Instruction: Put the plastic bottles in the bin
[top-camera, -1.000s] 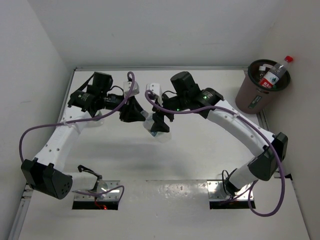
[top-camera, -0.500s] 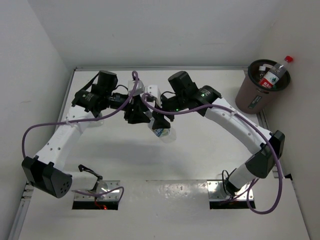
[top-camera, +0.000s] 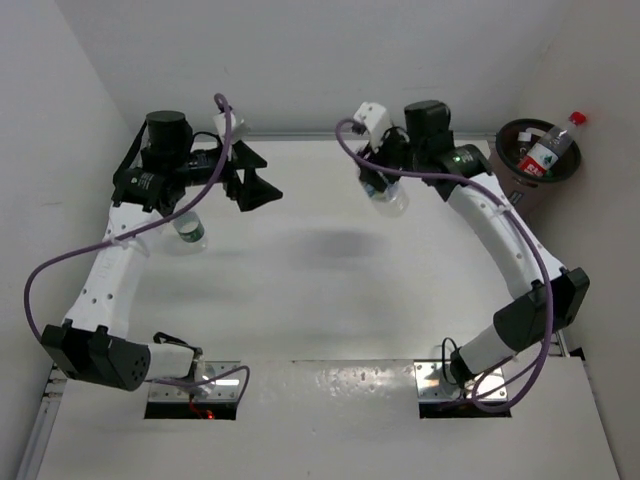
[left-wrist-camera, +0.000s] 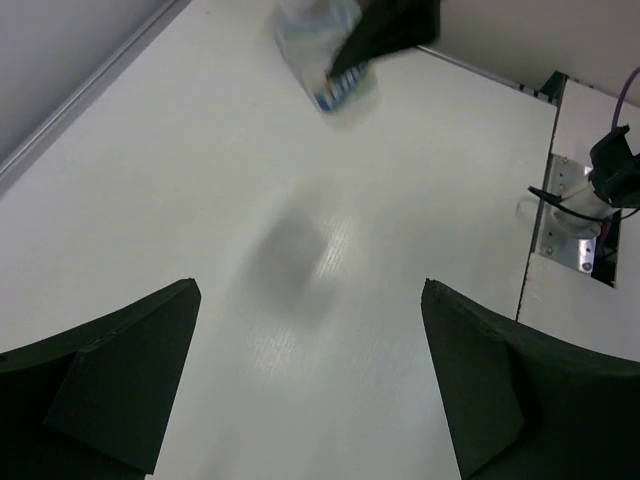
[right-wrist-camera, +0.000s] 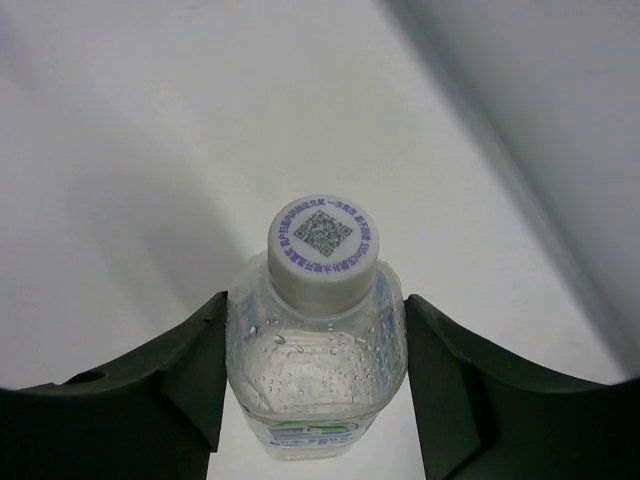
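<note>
My right gripper (top-camera: 381, 182) is shut on a clear plastic bottle (top-camera: 388, 195) and holds it above the back of the table, left of the bin (top-camera: 527, 187). In the right wrist view the bottle's white printed cap (right-wrist-camera: 322, 248) points at the camera, and both fingers (right-wrist-camera: 188, 372) press its wet shoulders. The brown bin holds a red-capped bottle (top-camera: 549, 148) that sticks out over its rim. My left gripper (top-camera: 266, 176) hangs open and empty at the back left (left-wrist-camera: 310, 300). Another bottle (top-camera: 189, 229) stands on the table under the left arm.
White walls close in the table on the left, back and right. Purple cables loop off both arms. Metal base plates (top-camera: 196, 384) sit at the near edge. The bin stands in the back right corner.
The left gripper opened, let go of the bottle and drew back a little. The right gripper shut on the bottle and carried it right and back, nearer the bin.
</note>
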